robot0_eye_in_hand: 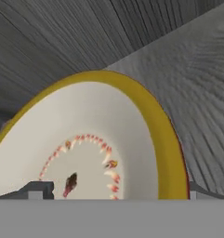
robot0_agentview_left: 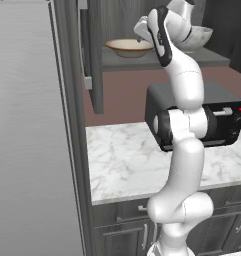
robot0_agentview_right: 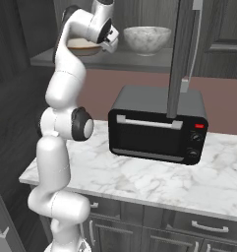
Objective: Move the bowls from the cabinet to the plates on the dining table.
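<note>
Looking along the hand camera, you see the wide shallow cream bowl with the yellow-brown rim (robot0_eye_in_hand: 92, 139) close up, its inside carrying a ring of small red marks around the centre. Your gripper (robot0_eye_in_hand: 113, 193) sits right at that bowl, one dark finger tip (robot0_eye_in_hand: 36, 189) over the inside and the other outside the rim at the lower right, so the jaws stand wide apart straddling the rim; whether they touch it you cannot tell.

From the left base camera, your white arm (robot0_agentview_left: 184, 145) rises from the lower right and bends up to the shelf of the dark grey wood-grain wall cabinet (robot0_agentview_left: 142, 59), whose door hangs open on the left. That cream bowl sits on the shelf, upright. Just to its right, the deeper grey-white marbled bowl (robot0_agentview_right: 147, 39) stands on the same shelf, apart from the first; the right base camera shows it plainly, and shows the hand in front of the cream bowl.

Below the cabinet, a black toaster oven with a silver bar handle (robot0_agentview_right: 158, 129) stands on the white grey-veined marble worktop (robot0_agentview_right: 139, 179) over dark drawers with short silver handles. A tall grey refrigerator side (robot0_agentview_left: 27, 130) lies to the left.
</note>
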Available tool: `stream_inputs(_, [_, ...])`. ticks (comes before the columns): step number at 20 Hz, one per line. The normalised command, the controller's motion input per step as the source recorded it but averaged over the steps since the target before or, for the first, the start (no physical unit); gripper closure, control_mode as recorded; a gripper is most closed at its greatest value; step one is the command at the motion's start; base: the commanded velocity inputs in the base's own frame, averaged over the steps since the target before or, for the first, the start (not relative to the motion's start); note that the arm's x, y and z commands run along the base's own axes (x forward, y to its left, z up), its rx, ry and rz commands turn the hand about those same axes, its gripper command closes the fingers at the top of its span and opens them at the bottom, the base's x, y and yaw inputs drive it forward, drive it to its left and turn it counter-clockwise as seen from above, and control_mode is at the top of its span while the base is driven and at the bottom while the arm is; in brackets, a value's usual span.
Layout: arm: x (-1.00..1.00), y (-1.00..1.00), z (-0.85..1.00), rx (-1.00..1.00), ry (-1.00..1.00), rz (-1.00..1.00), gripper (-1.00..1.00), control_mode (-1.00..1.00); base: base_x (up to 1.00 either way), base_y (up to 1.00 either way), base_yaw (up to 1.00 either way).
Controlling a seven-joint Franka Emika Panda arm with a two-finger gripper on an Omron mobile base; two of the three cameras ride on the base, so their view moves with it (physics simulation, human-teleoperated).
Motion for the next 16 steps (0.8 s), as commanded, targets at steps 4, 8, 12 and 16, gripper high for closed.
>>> stream_inputs(4, [0.00, 0.00, 0.00, 0.00, 0.00, 0.00, 1.00, -1.00, 0.00, 0.00, 0.00])
stream_inputs(8, [0.00, 0.00, 0.04, 0.00, 0.00, 0.00, 1.00, -1.00, 0.00, 0.00, 0.00])
stream_inputs(12, [0.00, 0.00, 0.39, 0.01, 0.00, -0.01, 1.00, -1.00, 0.00, 0.00, 0.00])
stream_inputs(16, [-0.01, -0.01, 0.55, 0.00, 0.03, -0.02, 1.00, -1.00, 0.00, 0.00, 0.00])
